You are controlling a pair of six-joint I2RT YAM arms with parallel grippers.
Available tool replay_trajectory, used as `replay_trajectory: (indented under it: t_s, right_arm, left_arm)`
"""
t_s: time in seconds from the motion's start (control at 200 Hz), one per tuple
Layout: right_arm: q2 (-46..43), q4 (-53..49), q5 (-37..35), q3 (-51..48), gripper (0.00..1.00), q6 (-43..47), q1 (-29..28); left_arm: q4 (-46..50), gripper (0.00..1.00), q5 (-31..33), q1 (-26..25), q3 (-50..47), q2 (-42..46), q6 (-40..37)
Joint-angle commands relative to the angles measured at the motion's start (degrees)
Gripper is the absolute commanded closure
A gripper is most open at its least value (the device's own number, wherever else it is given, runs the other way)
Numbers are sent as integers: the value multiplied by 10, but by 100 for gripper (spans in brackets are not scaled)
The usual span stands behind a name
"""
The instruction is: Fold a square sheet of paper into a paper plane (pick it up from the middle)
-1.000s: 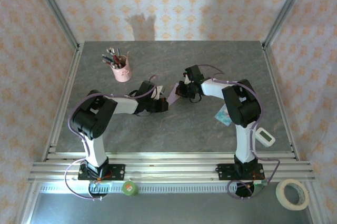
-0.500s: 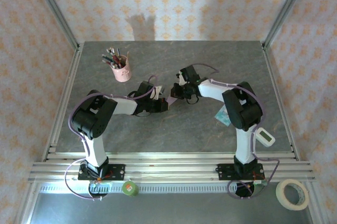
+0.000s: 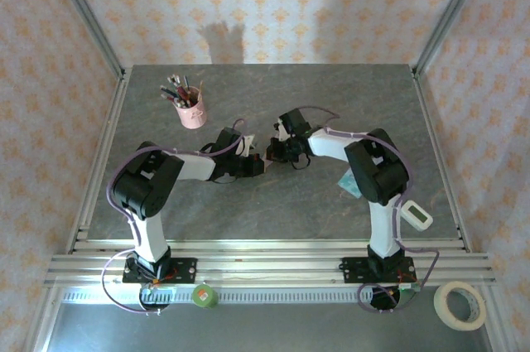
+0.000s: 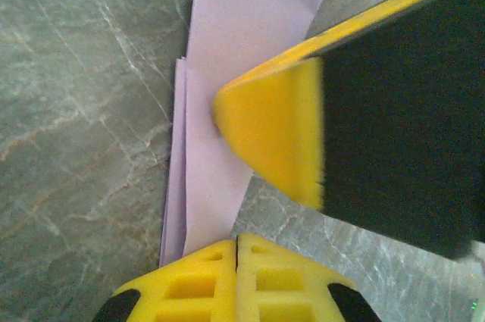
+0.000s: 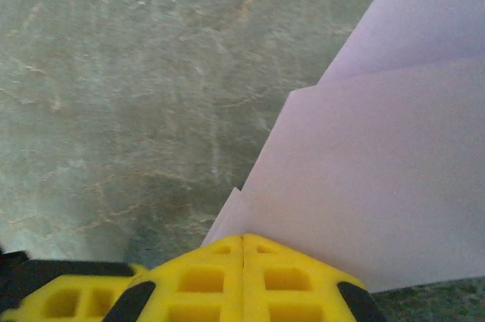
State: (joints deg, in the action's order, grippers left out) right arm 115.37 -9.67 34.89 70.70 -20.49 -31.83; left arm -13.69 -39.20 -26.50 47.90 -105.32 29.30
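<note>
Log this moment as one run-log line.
stage: creasing; folded lilac paper: flat on table; left gripper: shut, tips on paper; right gripper: shut, pressing paper

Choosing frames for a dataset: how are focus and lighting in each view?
Top external: sharp, evenly lit, a soft shadow on the back wall. Left wrist: lilac paper softly focused, the big yellow-black finger blurred. Right wrist: table veining soft, no glare.

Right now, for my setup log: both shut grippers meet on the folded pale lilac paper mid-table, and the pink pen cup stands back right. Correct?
No: the pink pen cup stands back left, as the top external view shows. The left gripper and right gripper, both shut, do meet on the folded pale lilac paper mid-table.
</note>
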Motion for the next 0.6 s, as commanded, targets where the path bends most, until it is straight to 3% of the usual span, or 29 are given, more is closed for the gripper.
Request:
replay_trajectory:
  t_s: [0.0, 0.596]
  right_arm:
    - [18, -22, -24, -8, 99, 2, 0]
    - [19, -6, -19, -22, 100, 3, 0]
  left_arm:
    - [-5, 100, -20, 2, -5, 44, 28]
    - [44, 100, 42, 2, 15, -9, 9]
